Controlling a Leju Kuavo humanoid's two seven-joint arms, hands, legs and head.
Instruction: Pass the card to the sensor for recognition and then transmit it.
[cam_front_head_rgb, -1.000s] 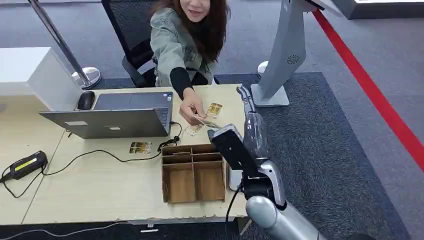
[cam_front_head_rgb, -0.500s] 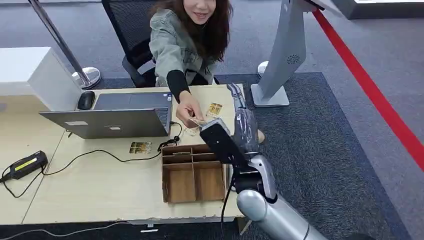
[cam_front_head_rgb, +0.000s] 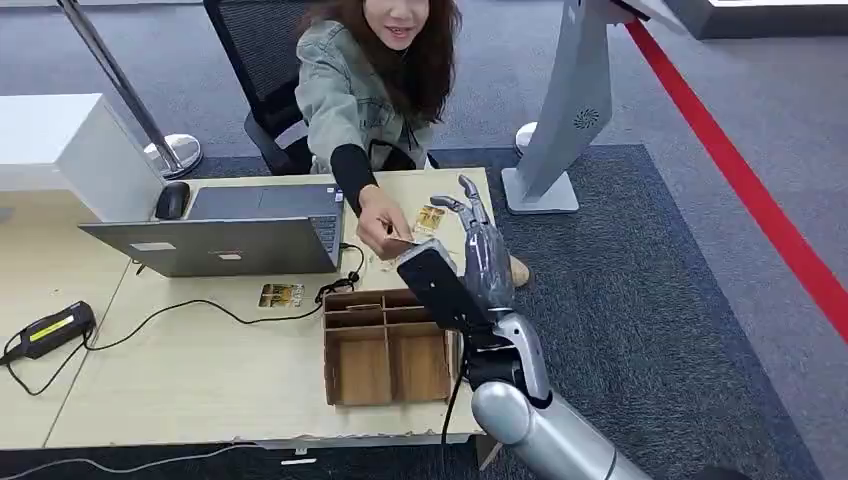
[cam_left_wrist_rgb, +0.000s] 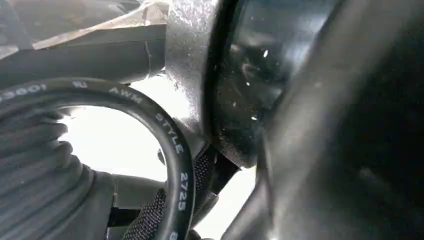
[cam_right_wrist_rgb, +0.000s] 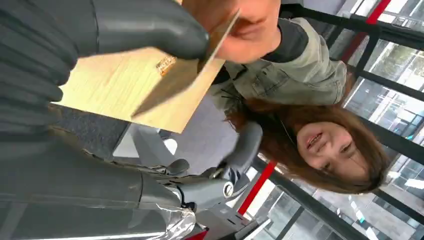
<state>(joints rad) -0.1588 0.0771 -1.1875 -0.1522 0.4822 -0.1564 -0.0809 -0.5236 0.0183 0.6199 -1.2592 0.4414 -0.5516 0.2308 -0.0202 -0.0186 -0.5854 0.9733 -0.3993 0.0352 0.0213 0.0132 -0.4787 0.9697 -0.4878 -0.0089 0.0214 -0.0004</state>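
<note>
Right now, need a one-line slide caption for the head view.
Person's hand holds a card out to the robot's right hand over the desk, beside a laptop and cardboard organizer.

"AWM STYLE 2725" on blk cable (cam_left_wrist_rgb: 172, 150)

Your head view: even, soft overhead light, faint shadows on worktop (cam_front_head_rgb: 200, 370), sharp throughout. Your left wrist view: dark, close parts out of focus, blown-out white glare behind cable (cam_left_wrist_rgb: 170, 150). Your right wrist view: right hand (cam_right_wrist_rgb: 75, 45) soft-focus; bright windows beyond it.
</note>
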